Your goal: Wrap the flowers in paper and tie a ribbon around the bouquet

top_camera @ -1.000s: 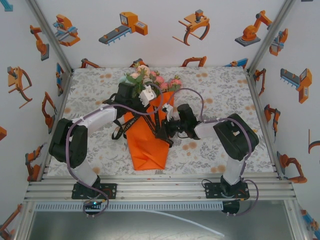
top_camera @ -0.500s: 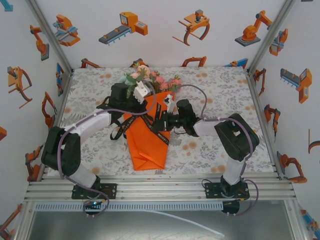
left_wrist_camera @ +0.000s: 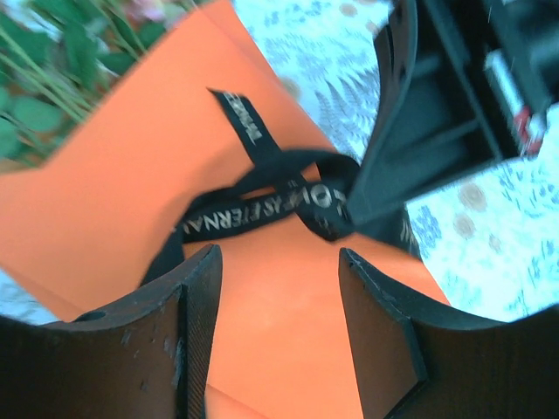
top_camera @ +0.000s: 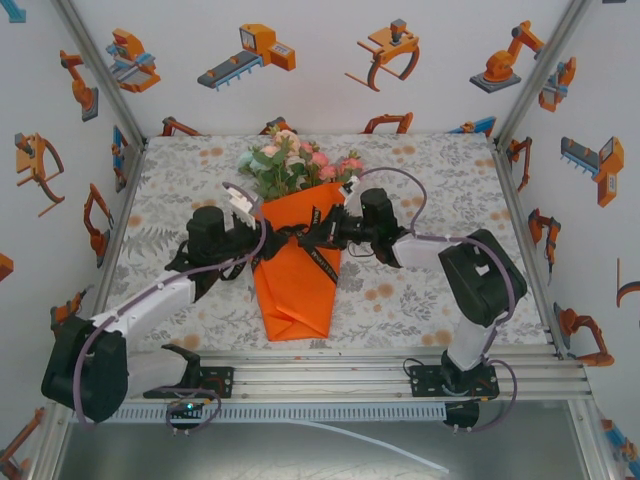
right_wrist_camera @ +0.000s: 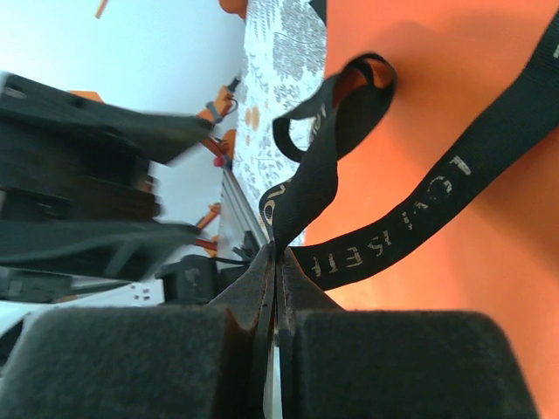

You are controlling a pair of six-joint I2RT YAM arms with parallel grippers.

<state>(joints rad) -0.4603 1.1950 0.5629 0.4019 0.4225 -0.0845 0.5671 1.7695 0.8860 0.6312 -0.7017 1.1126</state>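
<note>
The bouquet lies mid-table: pink and white flowers top a cone of orange paper. A black ribbon with white lettering crosses the cone and is knotted on it. My right gripper reaches in from the right and is shut on a ribbon loop, pinched at the tips. My left gripper sits at the cone's left edge, open, with the ribbon and orange paper seen between its fingers. Green stems show at the cone's mouth.
The floral table cover has free room to the right and left of the cone. Printed walls and metal frame posts close in the sides. The front rail carries both arm bases.
My left arm has drawn back to the left off the bouquet top, and its jaws have opened wider. My right gripper has closed on the ribbon and shifted slightly toward the far side.
</note>
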